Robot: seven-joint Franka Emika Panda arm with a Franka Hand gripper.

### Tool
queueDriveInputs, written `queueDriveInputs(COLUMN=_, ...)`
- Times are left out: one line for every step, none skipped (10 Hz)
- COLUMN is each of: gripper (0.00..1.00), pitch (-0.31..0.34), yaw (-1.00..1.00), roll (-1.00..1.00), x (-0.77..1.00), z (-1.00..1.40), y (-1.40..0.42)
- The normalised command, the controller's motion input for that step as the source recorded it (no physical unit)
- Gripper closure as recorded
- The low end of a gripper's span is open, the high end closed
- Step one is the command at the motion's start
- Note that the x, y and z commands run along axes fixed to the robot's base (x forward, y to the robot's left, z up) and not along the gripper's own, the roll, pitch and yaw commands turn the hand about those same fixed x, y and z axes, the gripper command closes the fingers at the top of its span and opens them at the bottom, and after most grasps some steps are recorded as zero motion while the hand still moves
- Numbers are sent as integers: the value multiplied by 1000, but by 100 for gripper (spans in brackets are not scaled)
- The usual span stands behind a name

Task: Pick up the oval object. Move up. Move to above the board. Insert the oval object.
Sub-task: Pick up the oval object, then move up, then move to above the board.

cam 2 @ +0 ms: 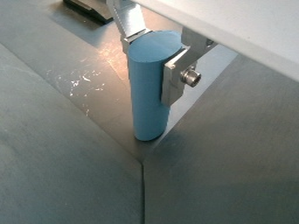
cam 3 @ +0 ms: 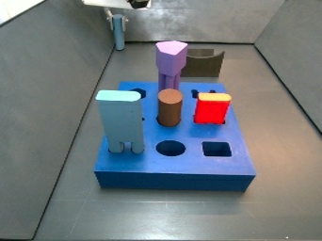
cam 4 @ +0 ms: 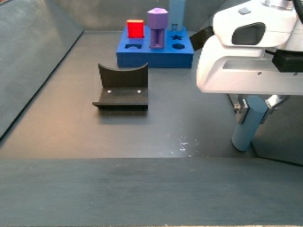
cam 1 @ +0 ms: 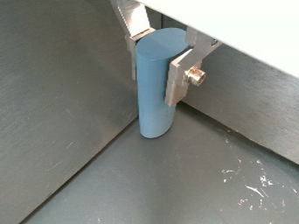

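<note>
The board (cam 3: 176, 151) sits mid-floor w/ pegs already standing in it, incl. the pale-cyan block (cam 3: 119, 119), purple peg (cam 3: 170, 64), brown cylinder (cam 3: 169, 106) and red block (cam 3: 212, 108), oval slot not yet filled, so lift, carry and insert all look left to do. Far off by the back wall, well apart from the board, the gripper (cam 1: 162, 58) points straight down w/ jaws narrow, clamped on the upper part of the oval object (cam 1: 156, 86). Peg's upright, base at or barely off the floor; can't tell which.
</note>
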Motion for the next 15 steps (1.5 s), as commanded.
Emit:
queueDriveInputs(gripper=100, pitch=0, yaw=0, roll=0, x=0, z=0, y=0)
queueDriveInputs(gripper=100, pitch=0, yaw=0, roll=0, x=0, z=833, y=0)
queueDriveInputs(gripper=100, pitch=55, yaw=28, roll=-7, x=-87, z=745, y=-8)
queueDriveInputs(gripper=100, pitch=70, yaw=23, roll=8, x=-97, z=692, y=-7)
queueDriveInputs(gripper=100, pitch=78, yaw=7, roll=56, x=-73, z=573, y=-7)
queueDriveInputs(gripper=100, pitch=93, yaw=5, roll=90, x=-53, z=456, y=-9)
queueDriveInputs(gripper=100, pitch=103, yaw=12, roll=106, x=-45, z=374, y=-13)
queueDriveInputs(gripper=100, pitch=106, yaw=14, roll=115, x=-42, z=322, y=-13)
queueDriveInputs(gripper=100, pitch=111, yaw=23, roll=129, x=-37, z=206, y=-15)
queueDriveInputs(gripper=100, pitch=277, yaw=-46, roll=21, x=42, z=1000, y=240)
queueDriveInputs(gripper=100, pitch=274, yaw=-45, roll=9, x=42, z=1000, y=246)
queueDriveInputs(gripper=100, pitch=239, yaw=-31, roll=-11, x=45, z=1000, y=218)
queueDriveInputs(gripper=100, pitch=186, yaw=-26, roll=6, x=35, z=1000, y=202)
queueDriveInputs(gripper=100, pitch=116, yaw=-16, roll=24, x=23, z=1000, y=180)
queueDriveInputs(gripper=100, pitch=88, yaw=-11, roll=31, x=17, z=1000, y=165)
